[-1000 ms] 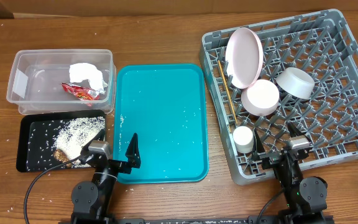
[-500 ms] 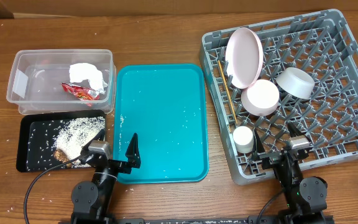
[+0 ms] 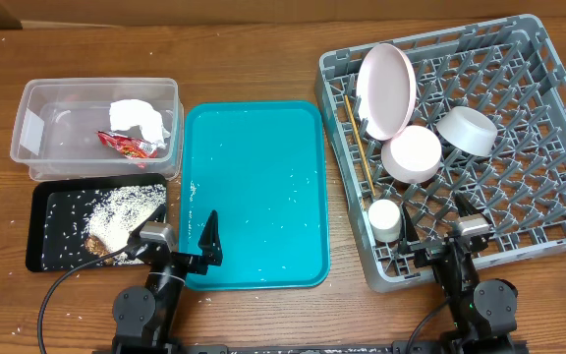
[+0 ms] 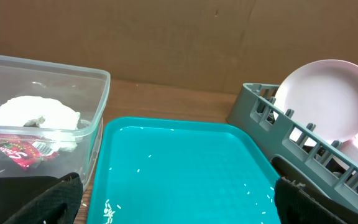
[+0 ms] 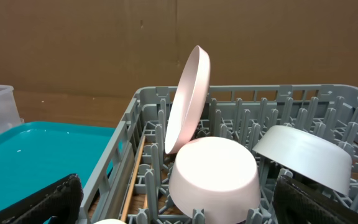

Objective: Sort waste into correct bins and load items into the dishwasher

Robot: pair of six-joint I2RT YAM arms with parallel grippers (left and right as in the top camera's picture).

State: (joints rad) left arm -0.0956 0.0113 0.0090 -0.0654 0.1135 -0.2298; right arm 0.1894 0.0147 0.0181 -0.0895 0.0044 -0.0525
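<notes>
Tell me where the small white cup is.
In the overhead view, the cup stands in the grey rack on the right, near its near left corner, just in front of a bowl and beside the chopsticks.

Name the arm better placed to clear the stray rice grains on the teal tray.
Left, probably. The left pincer, open, sits at the near edge of the teal tray, close to the rice grains by its left rim. The right pincer sits over the dish rack, farther off.

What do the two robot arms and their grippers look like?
The left arm and right arm are black with rounded joints and a silver-grey block at the wrist. The fingers are black and rough-textured. A thin black cable runs from the left arm.
</notes>
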